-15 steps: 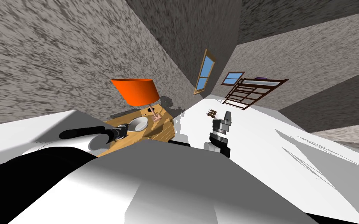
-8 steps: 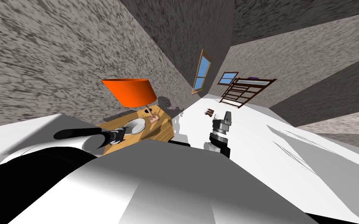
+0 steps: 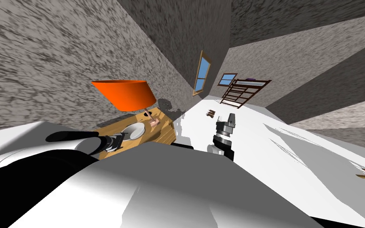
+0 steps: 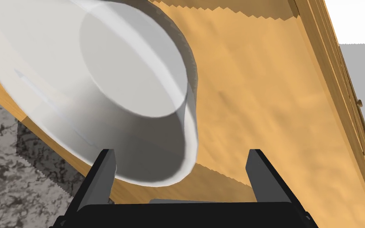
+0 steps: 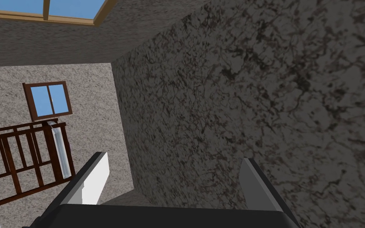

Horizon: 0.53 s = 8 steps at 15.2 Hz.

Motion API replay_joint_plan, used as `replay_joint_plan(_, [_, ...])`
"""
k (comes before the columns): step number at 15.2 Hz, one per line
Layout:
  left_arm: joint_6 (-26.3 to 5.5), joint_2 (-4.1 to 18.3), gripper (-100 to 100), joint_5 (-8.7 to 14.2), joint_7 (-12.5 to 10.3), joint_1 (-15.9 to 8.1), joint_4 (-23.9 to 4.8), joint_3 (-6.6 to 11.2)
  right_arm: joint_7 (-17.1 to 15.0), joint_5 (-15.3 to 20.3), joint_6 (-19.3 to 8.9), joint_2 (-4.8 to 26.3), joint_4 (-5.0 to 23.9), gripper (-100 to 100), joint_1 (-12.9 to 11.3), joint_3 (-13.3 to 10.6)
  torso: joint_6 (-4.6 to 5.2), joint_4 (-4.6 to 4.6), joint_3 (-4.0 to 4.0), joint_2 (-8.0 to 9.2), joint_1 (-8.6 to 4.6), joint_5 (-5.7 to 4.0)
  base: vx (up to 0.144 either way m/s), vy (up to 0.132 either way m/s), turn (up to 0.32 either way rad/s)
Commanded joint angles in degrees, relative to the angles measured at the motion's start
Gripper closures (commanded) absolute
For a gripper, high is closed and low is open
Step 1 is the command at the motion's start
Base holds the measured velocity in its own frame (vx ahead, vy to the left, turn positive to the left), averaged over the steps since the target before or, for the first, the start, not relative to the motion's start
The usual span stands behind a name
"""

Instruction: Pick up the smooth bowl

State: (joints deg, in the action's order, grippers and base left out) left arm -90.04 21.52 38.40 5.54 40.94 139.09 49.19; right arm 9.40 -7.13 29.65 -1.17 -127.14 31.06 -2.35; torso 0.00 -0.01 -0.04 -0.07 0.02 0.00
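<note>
A plain white, smooth bowl (image 3: 132,130) stands on a small wooden table (image 3: 160,136) at my left. In the left wrist view the bowl (image 4: 98,79) looms large, and part of its near rim lies between the fingers, close to one finger (image 4: 104,170). My left gripper (image 3: 117,141) (image 4: 181,170) is open at that rim and grips nothing. My right gripper (image 3: 230,118) (image 5: 175,178) is raised beside my chest, open and empty.
An orange-shaded lamp (image 3: 124,95) with a pinkish base (image 3: 153,122) stands on the table just behind the bowl. The speckled grey wall (image 3: 59,71) runs along the table's back. Drawer knobs (image 4: 360,103) line the table's front. White floor (image 3: 280,150) spreads to the right.
My head view has turned, so the table, lamp and bowl sit further left in the picture. The left gripper keeps its place at the bowl's near rim, still open.
</note>
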Motion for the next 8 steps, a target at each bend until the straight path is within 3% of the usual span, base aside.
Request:
replay_joint_plan(1, [-2.0, 0.0, -100, 0.5, 0.0, 0.2, 0.0, 0.67, 0.0, 0.0, 0.0, 0.0, 0.0, 0, 0.0, 0.0, 0.00, 0.00, 0.00, 0.00, 0.00, 0.00, 0.018, 0.003, -0.090])
replay_joint_plan(8, [3.0, 0.2, -100, -2.4, 1.1, -1.2, -5.3, -2.23, 0.0, 0.0, 0.0, 0.0, 0.0, 0, 0.0, 0.0, -0.01, 0.02, 0.06, 0.10, -0.03, 0.00, -0.006, -0.003, -0.029])
